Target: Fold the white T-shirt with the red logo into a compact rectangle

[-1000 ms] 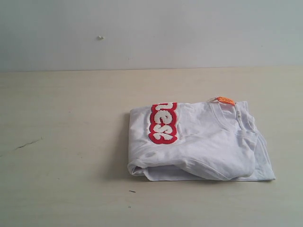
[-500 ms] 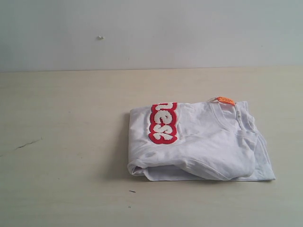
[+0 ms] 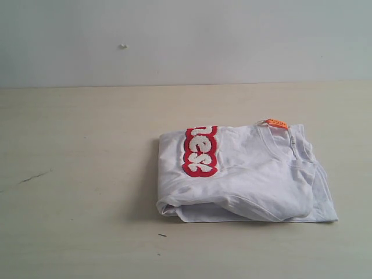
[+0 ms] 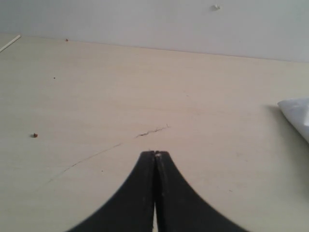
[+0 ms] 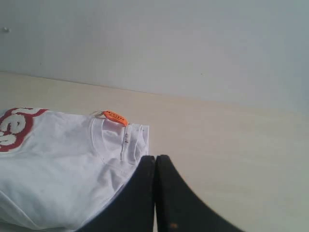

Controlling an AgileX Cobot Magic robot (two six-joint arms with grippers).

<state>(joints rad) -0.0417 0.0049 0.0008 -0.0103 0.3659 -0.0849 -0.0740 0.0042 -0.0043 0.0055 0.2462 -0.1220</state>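
Note:
The white T-shirt (image 3: 250,177) lies folded into a rough rectangle right of the table's middle, with its orange collar tag (image 3: 277,123) at the far edge. Part of the red logo (image 3: 200,151) shows on its left portion, the rest folded under. Neither gripper appears in the exterior view. My left gripper (image 4: 155,153) is shut and empty over bare table, with only a corner of the T-shirt (image 4: 297,113) at that view's edge. My right gripper (image 5: 155,157) is shut and empty well above the table, away from the T-shirt (image 5: 58,164), with the collar, the tag (image 5: 115,117) and a bit of the logo (image 5: 14,128) in its view.
The pale wooden table (image 3: 81,174) carries a thin dark scratch (image 3: 34,176) at the left and a small dark speck (image 3: 162,235) in front of the shirt. A plain light wall (image 3: 186,40) rises behind the table's far edge.

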